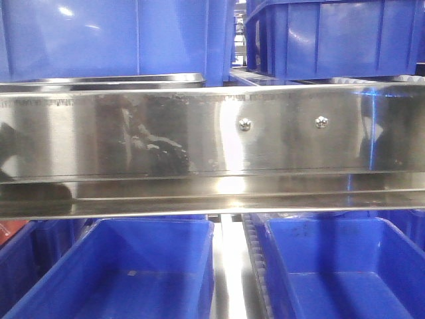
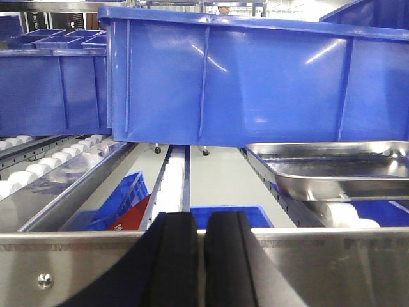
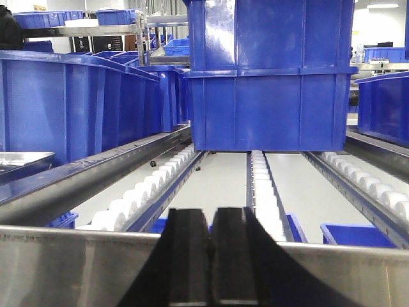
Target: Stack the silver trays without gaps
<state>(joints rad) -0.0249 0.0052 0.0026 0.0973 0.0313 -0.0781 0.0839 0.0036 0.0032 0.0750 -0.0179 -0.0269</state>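
A silver tray [image 2: 332,169] lies on the roller lane at the right of the left wrist view, empty, its rim just under a big blue bin [image 2: 255,77]. My left gripper [image 2: 200,216] is shut with nothing in it, low behind the steel rail [image 2: 332,268], left of and short of the tray. In the right wrist view, a corner of a silver tray [image 3: 19,160] shows at the far left edge. My right gripper [image 3: 209,211] is shut and empty behind the steel rail [image 3: 77,268]. The front view shows a shiny tray rim [image 1: 99,80] at upper left.
A long steel rail with two screw heads [image 1: 212,139] crosses the front view. Blue bins [image 1: 126,266] sit below it and others above. White roller tracks [image 3: 153,185] run away from me. A tall blue bin [image 3: 268,83] stands ahead on the right lane.
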